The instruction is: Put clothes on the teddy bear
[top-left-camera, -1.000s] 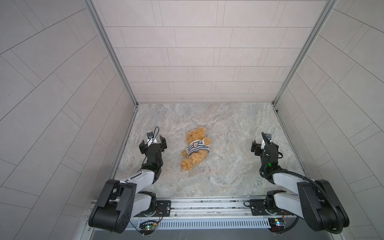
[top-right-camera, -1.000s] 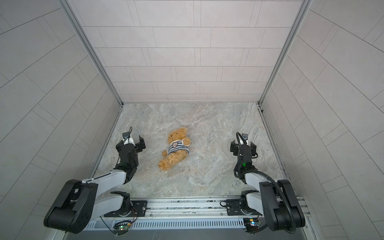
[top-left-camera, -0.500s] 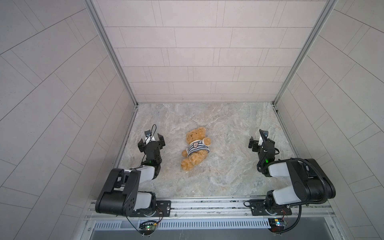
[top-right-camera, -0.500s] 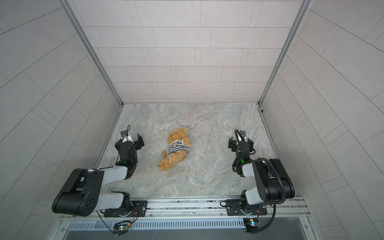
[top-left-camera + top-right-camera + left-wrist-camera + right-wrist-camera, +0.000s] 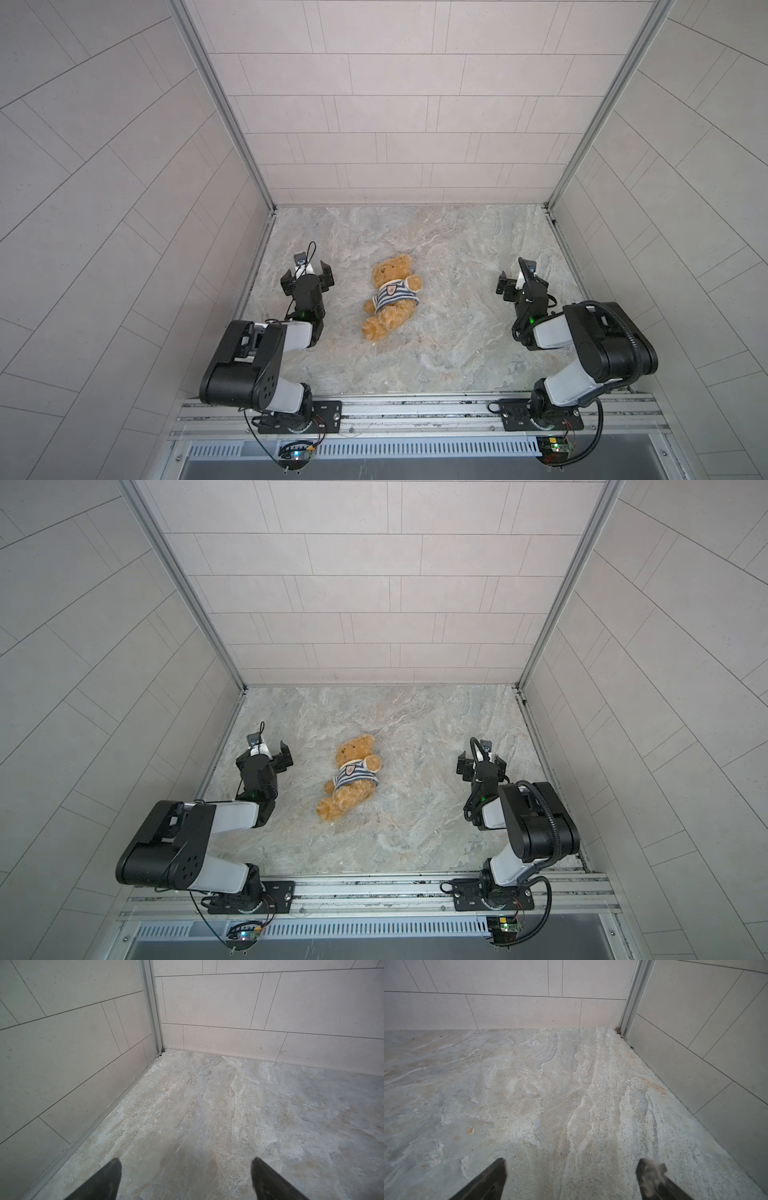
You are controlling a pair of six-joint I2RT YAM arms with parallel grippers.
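**Bear lies dressed in stripes between two wide-open pincers**

The teddy bear [image 5: 390, 297] [image 5: 349, 776] lies on its back on the marbled desk [image 5: 457, 257], a little left of the middle. Its head points toward the far edge and its legs slant toward the front-left corner. A navy-and-white striped shirt [image 5: 394, 294] [image 5: 354, 774] with a small badge on the chest covers its torso. One furry arm pokes out beside the shoulder on the side facing the right arm. Nothing touches the bear.

The left gripper [image 5: 306, 274] [image 5: 266, 756] sits near the desk's left edge, beside the bear but clearly apart from it, and aims at the far-left corner. Its jaws are spread wide and hold nothing. The left wrist view shows the left gripper [image 5: 186, 1162] with only bare marble between its two dark fingertips [image 5: 112, 1169], and the tiled walls [image 5: 228, 1012] meeting at the corner ahead.

The right gripper [image 5: 521, 284] [image 5: 482, 763] sits near the right edge, well apart from the bear, and aims at the far-right corner. Its jaws are also spread wide and empty. In the right wrist view of the right gripper [image 5: 572, 1162], bare stone shows between the fingertips [image 5: 497, 1169], and one of them carries a bit of greyish fluff.

Both arms are folded low over the front of the desk, and their bases are bolted to the metal rail [image 5: 415, 409] along the front edge.
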